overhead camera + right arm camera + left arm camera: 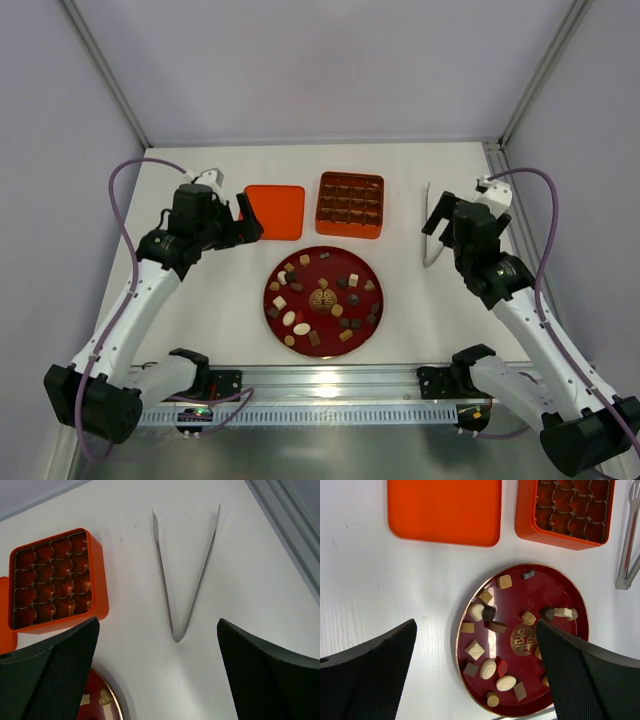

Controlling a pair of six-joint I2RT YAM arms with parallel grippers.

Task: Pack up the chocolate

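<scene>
Several chocolates (301, 328), dark brown, tan and cream-white, lie scattered on the dark red plate (340, 265) in the middle of the table. In the left wrist view the chocolates (506, 683) show on the plate (545, 590) between my fingers. The orange gridded tray (350, 232) stands behind the plate and its cells hold no chocolate. My left gripper (245, 226) is open and empty, above the table left of the plate; it is also open in its wrist view (476, 630). My right gripper (436, 220) is open and empty over metal tongs (176, 636).
A flat orange lid (274, 211) lies left of the tray (555, 539), also in the left wrist view (445, 510). The tongs (431, 240) lie at the right, partly under my right gripper (157, 625). A metal rail (330, 385) runs along the near edge.
</scene>
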